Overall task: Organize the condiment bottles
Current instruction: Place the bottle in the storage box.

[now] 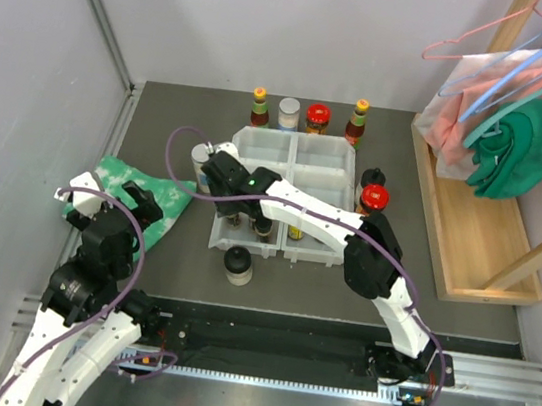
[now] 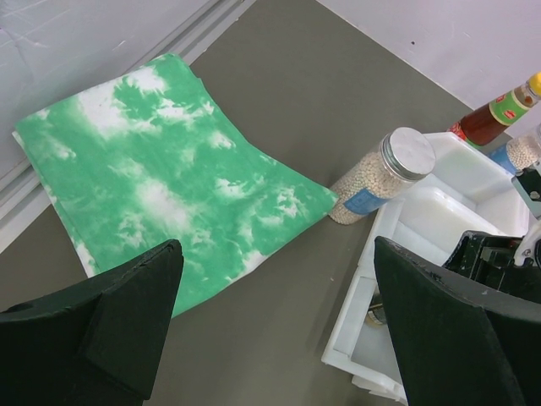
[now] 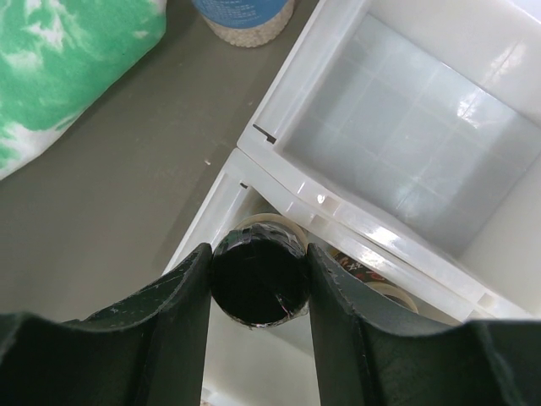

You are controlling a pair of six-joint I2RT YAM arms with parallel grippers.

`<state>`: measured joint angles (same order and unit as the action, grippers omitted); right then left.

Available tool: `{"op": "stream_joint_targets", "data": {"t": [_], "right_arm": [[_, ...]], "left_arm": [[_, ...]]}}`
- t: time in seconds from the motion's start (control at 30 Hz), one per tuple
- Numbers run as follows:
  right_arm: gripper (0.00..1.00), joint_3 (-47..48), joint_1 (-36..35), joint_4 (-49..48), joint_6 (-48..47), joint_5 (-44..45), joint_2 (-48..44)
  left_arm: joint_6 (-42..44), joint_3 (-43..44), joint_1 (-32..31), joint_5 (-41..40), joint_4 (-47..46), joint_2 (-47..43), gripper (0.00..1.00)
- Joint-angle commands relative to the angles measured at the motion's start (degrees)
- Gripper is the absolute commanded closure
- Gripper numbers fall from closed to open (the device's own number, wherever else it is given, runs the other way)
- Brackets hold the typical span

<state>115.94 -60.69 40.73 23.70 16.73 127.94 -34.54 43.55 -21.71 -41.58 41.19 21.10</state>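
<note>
Left of centre overhead, the right gripper [image 3: 258, 258] clamps a black-capped bottle [image 3: 254, 288] at the lower-left compartment of the tray [image 3: 338, 213], so placing seems underway and lowering and releasing likely come next.

Grey table [image 1: 289, 291] carries white tray [image 1: 344, 149], green-white cloth [image 1: 175, 200], condiment bottles [image 1: 317, 119], wooden rack [image 1: 468, 241]

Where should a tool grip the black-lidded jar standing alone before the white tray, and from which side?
Probably its round lid, from straight above: the black-lidded jar stands upright, just clear of the white tray, with room on either side.
</note>
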Motion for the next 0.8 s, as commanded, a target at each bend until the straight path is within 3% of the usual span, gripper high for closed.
{"op": "stream_joint_targets", "data": {"t": [0.0, 0.1, 0.13, 0.2, 0.23, 0.33, 0.77], "right_arm": [[0.78, -1.3, 1.3, 4.0, 1.5, 1.5, 1.8], [0.63, -1.4, 1.4, 5.2, 2.7, 2.0, 1.9], [0.48, -1.6, 1.4, 5.4, 2.8, 2.3, 1.6], [0.37, -1.9, 1.4, 5.9, 3.4, 2.9, 1.4], [0.27, -1.9, 1.4, 6.1, 3.5, 3.0, 1.3], [0.18, -2.2, 1.4, 6.1, 3.5, 3.7, 0.6], [0.16, -1.0, 1.4, 3.9, 0.5, 4.8, -4.4]], "left_arm": [[0.4, -0.3, 0.3, -0.3, -1.7, 0.6, 0.01], [0.5, -0.3, 0.4, -0.3, -1.6, 0.7, 0.01], [0.5, -0.3, 0.4, -0.3, -1.7, 0.8, 0.01], [0.5, -0.3, 0.3, -0.2, -1.7, 0.7, 0.01], [0.6, -0.3, 0.4, -0.2, -1.7, 0.8, 0.01], [0.5, -0.3, 0.3, -0.2, -1.6, 0.8, 0.01], [0.1, -0.1, 0.3, -0.3, -1.3, 0.4, 0.01]]}}
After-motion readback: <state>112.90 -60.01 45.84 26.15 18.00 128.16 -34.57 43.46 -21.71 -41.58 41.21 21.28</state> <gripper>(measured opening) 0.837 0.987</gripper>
